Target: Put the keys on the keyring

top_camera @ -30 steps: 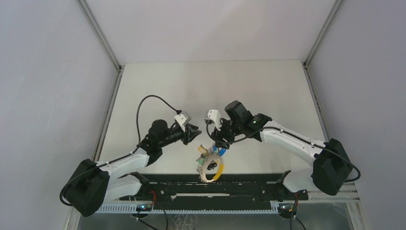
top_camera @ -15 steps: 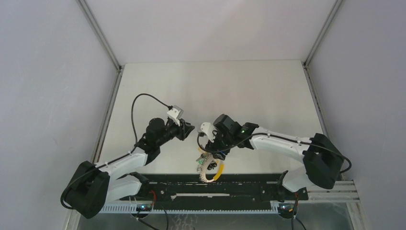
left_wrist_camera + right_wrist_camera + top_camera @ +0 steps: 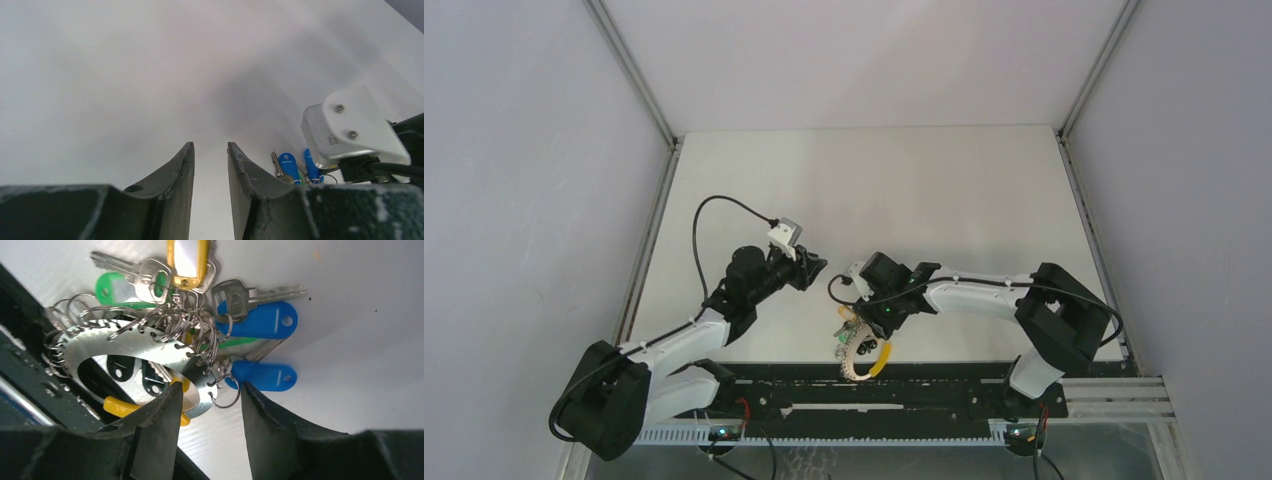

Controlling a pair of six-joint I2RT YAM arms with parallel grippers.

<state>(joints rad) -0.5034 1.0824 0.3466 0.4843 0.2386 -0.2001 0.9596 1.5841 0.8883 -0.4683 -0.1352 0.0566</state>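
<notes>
Right gripper (image 3: 210, 390) open, pointing down at the keyring (image 3: 130, 342), one finger (image 3: 155, 430) over the ring's rim next to the yellow band (image 3: 119, 407), the other finger out on the blue-tag side; ring edge and one small split ring sit in the gap, not clamped, cannot tell if the finger touches the metal

Keyring = flat silvery ring plate with holes along the rim and lots of small wire rings hooked in. It lies partly on the white surface (image 3: 874, 180) at the near edge, one side over the black rail (image 3: 924, 385) by the arm bases. The bunch fans out on the side away from the rail: two blue tags (image 3: 265, 320), a green tag (image 3: 111, 287), a yellow-framed tag (image 3: 186, 260), and two silver keys (image 3: 252, 292). Two small black pieces (image 3: 120, 367) show through the ring's opening, cannot tell if they are keys or tags, or whether they hang on the ring

Left gripper (image 3: 210, 150) partly open with a narrow gap, nothing between the fingers, only bare surface in the gap. It is off to the left of the keyring, well apart from it, aimed across toward the right arm; its wrist view catches the right arm's white camera box (image 3: 350, 127) and the blue tags low on the right
</notes>
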